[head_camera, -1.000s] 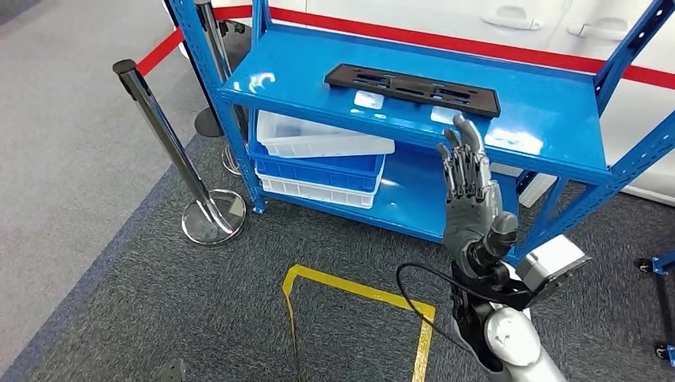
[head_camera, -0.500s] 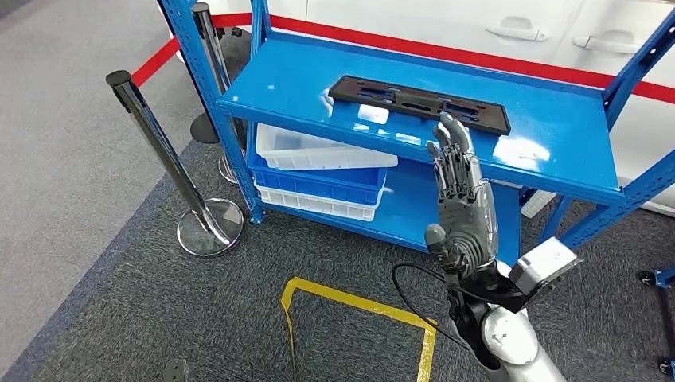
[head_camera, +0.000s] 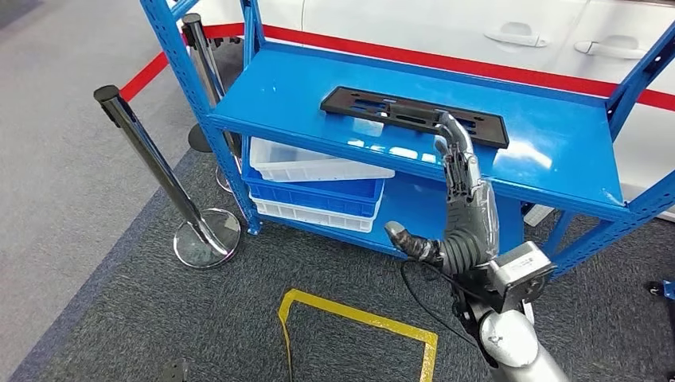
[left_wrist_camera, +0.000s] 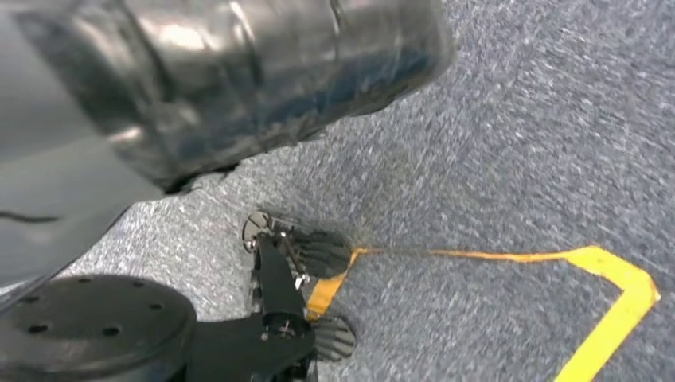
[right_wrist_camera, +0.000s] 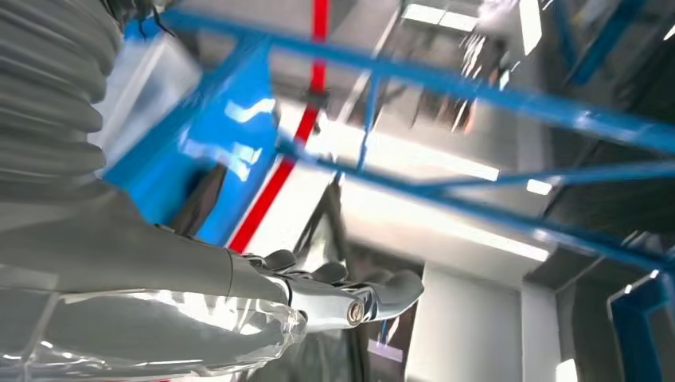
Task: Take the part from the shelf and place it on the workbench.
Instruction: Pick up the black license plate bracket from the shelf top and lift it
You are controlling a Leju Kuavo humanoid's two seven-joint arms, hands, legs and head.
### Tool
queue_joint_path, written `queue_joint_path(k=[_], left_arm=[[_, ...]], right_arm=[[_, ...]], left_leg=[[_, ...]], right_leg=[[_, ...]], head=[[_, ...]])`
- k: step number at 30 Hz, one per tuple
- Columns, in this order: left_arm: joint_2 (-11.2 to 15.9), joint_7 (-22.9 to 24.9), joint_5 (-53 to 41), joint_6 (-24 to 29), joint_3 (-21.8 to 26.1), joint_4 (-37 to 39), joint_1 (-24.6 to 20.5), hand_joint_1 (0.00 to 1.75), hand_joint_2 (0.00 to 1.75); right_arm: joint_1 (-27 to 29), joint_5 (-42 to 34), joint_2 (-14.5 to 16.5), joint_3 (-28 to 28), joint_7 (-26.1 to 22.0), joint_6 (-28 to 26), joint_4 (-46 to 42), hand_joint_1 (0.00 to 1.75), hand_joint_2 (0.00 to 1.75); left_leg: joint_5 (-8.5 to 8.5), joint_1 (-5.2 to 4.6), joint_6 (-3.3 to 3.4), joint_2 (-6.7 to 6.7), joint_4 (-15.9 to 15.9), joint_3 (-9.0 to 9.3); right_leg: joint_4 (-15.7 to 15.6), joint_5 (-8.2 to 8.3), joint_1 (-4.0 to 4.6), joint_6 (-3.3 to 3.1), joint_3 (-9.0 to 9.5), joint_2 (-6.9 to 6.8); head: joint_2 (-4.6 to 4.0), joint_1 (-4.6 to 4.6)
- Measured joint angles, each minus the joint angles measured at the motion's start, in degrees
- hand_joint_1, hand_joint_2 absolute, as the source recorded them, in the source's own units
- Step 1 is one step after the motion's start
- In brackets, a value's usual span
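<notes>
Shelf [head_camera: 549, 143] first: its top surface carries the part [head_camera: 414, 115], a long black plate lying flat near the middle. Your right hand [head_camera: 462, 203] reaches up at the front edge, fingers straight, thumb spread, holding nothing. Grab one end only and that plate could tip or slide off. Stacked white and blue bins [head_camera: 314, 175] sit underneath; I can't tell what's in them.

The right arm [head_camera: 509, 350] reaches up and forward, its wrist bent. The right hand [head_camera: 466, 203] is raised with fingers [head_camera: 455, 151] stretched out straight and close together, thumb [head_camera: 407, 241] splayed wide to the side, holding nothing.
</notes>
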Motion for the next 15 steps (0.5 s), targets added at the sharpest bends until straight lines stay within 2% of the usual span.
queue_joint_path(k=[1, 4, 5, 6, 7, 8, 9, 10, 11, 13, 15], left_arm=[[0.04, 0.01, 0.05, 0.01, -0.06, 0.0, -0.05, 0.0, 0.0], [0.03, 0.03, 0.28, 0.01, -0.16, 0.0, -0.12, 0.0, 0.0], [0.03, 0.09, 0.37, 0.02, -0.17, 0.0, -0.08, 0.0, 0.0], [0.05, 0.17, 0.46, 0.06, -0.17, 0.0, -0.01, 0.0, 0.0], [0.08, 0.26, 0.52, 0.1, -0.17, 0.0, 0.05, 0.0, 0.0], [0.11, 0.33, 0.6, 0.15, -0.17, 0.0, 0.11, 0.0, 0.0], [0.15, 0.37, 0.66, 0.2, -0.18, 0.0, 0.12, 0.0, 0.0], [0.17, 0.4, 0.72, 0.24, -0.19, 0.0, 0.07, 0.0, 0.0], [0.19, 0.42, 0.77, 0.28, -0.2, 0.0, 0.01, 0.0, 0.0], [0.19, 0.46, 0.87, 0.37, -0.21, 0.0, 0.0, 0.0, 0.0], [0.14, 0.51, 0.97, 0.45, -0.22, 0.0, 0.1, 0.0, 0.0]], right_arm=[[-0.12, 3.02, -0.06, 0.01, 1.07, -1.04, 0.01, 0.0, 1.75], [-0.29, 14.73, -0.22, 0.06, 5.01, -4.72, 0.28, 0.0, 0.44], [-0.24, 18.21, -0.28, 0.08, 6.11, -5.75, 0.46, 0.0, 0.0], [-0.18, 21.04, -0.34, 0.1, 6.98, -6.6, 0.66, 0.0, 0.0], [-0.13, 23.27, -0.38, 0.11, 7.63, -7.32, 0.84, 0.0, 0.0], [-0.1, 24.9, -0.42, 0.13, 8.1, -7.91, 1.01, 0.0, 0.0], [-0.09, 25.95, -0.44, 0.13, 8.42, -8.4, 1.15, 0.0, 0.0], [-0.08, 26.52, -0.45, 0.14, 8.65, -8.78, 1.27, 0.0, 0.0], [-0.04, 26.75, -0.47, 0.15, 8.84, -9.05, 1.39, 0.0, 0.0], [0.1, 27.13, -0.57, 0.19, 9.15, -9.41, 1.6, 0.0, 0.0], [0.2, 28.47, -0.83, 0.21, 9.66, -9.8, 1.75, 0.0, 0.0]], left_leg=[[-1.01, 0.13, -0.36, 0.09, 2.1, -1.0], [-4.9, 0.54, -1.18, 0.24, 12.02, -6.93], [-5.04, 0.61, -1.32, 0.24, 13.77, -8.43], [-3.99, 0.65, -1.33, 0.24, 13.49, -8.96], [-1.83, 0.66, -1.23, 0.25, 11.16, -8.49], [0.94, 0.65, -1.0, 0.25, 7.39, -7.31], [2.89, 0.56, -0.72, 0.27, 3.96, -6.11], [3.81, 0.36, -0.37, 0.3, 1.02, -5.11], [4.19, 0.16, 0.02, 0.31, -0.47, -4.57], [3.8, -0.11, 0.67, 0.26, -1.23, -4.18], [4.17, 0.24, 1.18, 0.3, -1.74, -3.56]], right_leg=[[-0.11, -0.11, -0.11, -0.26, 0.32, 0.0], [-0.16, -0.64, -0.09, -0.69, 0.69, -0.01], [-0.15, -0.86, -0.07, -0.7, 0.87, 0.03], [-0.14, -1.1, -0.07, -0.67, 1.15, 0.11], [-0.13, -1.4, -0.07, -0.58, 1.58, 0.2], [-0.15, -1.73, -0.08, -0.45, 2.07, 0.27], [-0.19, -2.01, -0.07, -0.26, 2.53, 0.3], [-0.23, -2.23, -0.05, -0.02, 2.76, 0.28], [-0.28, -2.4, -0.02, 0.27, 2.87, 0.26], [-0.45, -2.65, 0.07, 0.94, 2.97, 0.24], [0.07, -3.4, 0.13, 1.55, 2.95, 0.14]], head=[[0.0, -0.06], [0.0, -0.19], [0.0, -0.2], [0.0, -0.2], [0.0, -0.21], [0.0, -0.21], [0.0, -0.18], [0.0, -0.18], [0.0, -0.18], [0.0, -0.19], [0.0, -0.13]])
